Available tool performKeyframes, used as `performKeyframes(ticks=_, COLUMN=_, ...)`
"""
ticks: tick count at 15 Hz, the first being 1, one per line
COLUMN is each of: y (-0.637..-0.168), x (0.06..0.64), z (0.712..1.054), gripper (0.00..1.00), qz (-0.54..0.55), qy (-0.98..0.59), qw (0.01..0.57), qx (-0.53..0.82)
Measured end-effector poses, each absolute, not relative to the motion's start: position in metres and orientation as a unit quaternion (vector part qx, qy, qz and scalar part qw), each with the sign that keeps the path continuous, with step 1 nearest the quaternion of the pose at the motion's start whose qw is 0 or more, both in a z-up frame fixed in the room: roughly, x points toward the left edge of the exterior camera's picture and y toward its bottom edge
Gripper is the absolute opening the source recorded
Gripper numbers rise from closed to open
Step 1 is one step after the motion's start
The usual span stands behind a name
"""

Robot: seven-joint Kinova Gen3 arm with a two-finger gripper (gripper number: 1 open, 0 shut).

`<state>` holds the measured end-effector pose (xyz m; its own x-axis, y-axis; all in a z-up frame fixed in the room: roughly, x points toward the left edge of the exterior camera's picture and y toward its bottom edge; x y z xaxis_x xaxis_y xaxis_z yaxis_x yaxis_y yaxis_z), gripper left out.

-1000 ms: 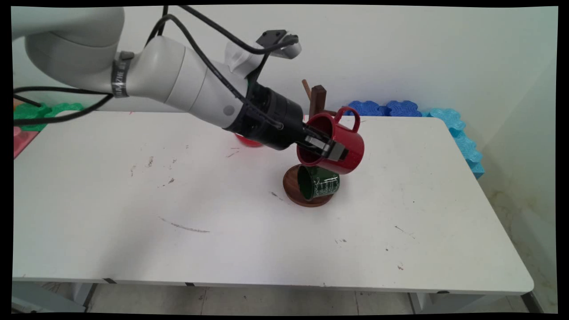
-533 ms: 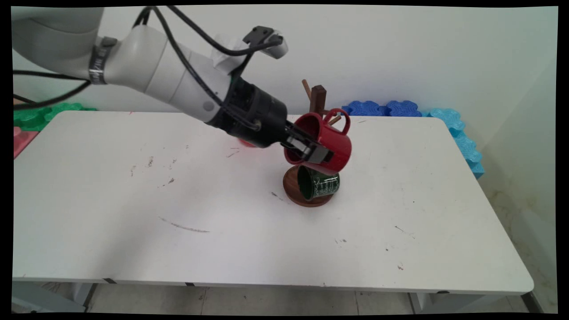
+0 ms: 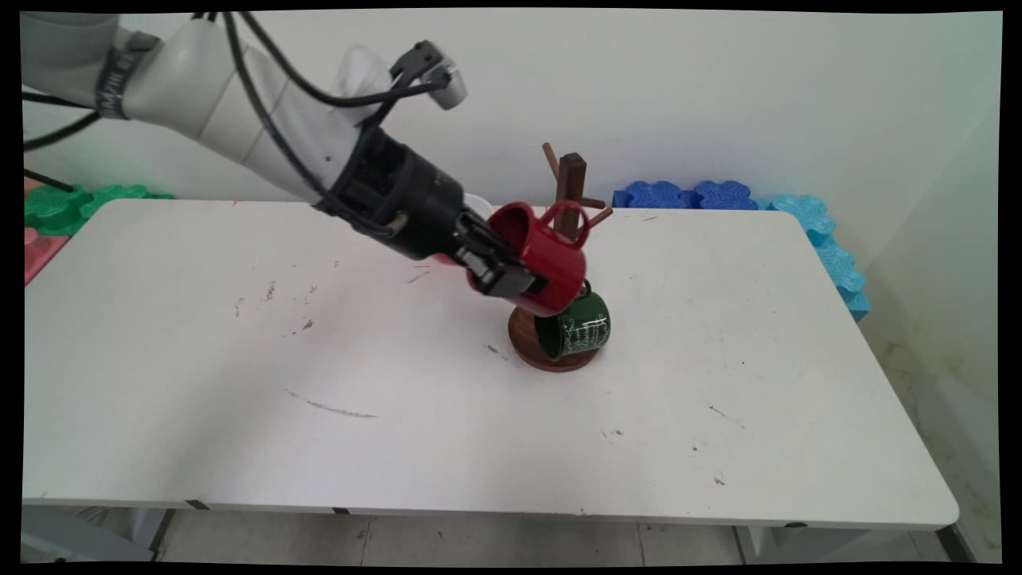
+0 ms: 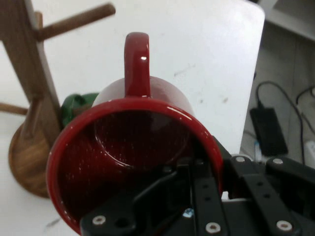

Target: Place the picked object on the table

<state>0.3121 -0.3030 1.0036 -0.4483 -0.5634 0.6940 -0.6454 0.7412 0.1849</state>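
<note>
My gripper [image 3: 511,279] is shut on the rim of a red mug [image 3: 544,254], one finger inside it and one outside. I hold the mug tilted in the air, its handle up and toward a wooden mug tree [image 3: 572,174]. The handle lies just in front of the tree's post. A green mug [image 3: 580,329] hangs low on the tree, over its round base. In the hand view the red mug [image 4: 138,147] fills the middle above the gripper [image 4: 204,169]. There the tree's post [image 4: 22,73] stands at the left, with the green mug [image 4: 78,104] behind it.
Blue foam pieces [image 3: 691,194] and cyan ones [image 3: 830,247] lie along the wall and the table's far right corner. Green foam [image 3: 80,201] lies at the far left. The hand view shows cables and a black box [image 4: 268,130] on the floor past the table edge.
The arm has carried the red mug to the left. The mug has moved from in front of the tree's post to mostly left of it.
</note>
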Motion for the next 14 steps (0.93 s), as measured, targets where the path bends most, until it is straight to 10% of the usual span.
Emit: performKeyframes(ticks=14, y=-0.294, x=0.39, z=0.984, gripper=0.0, qz=0.07, qy=-0.91, qw=0.286, qx=0.291)
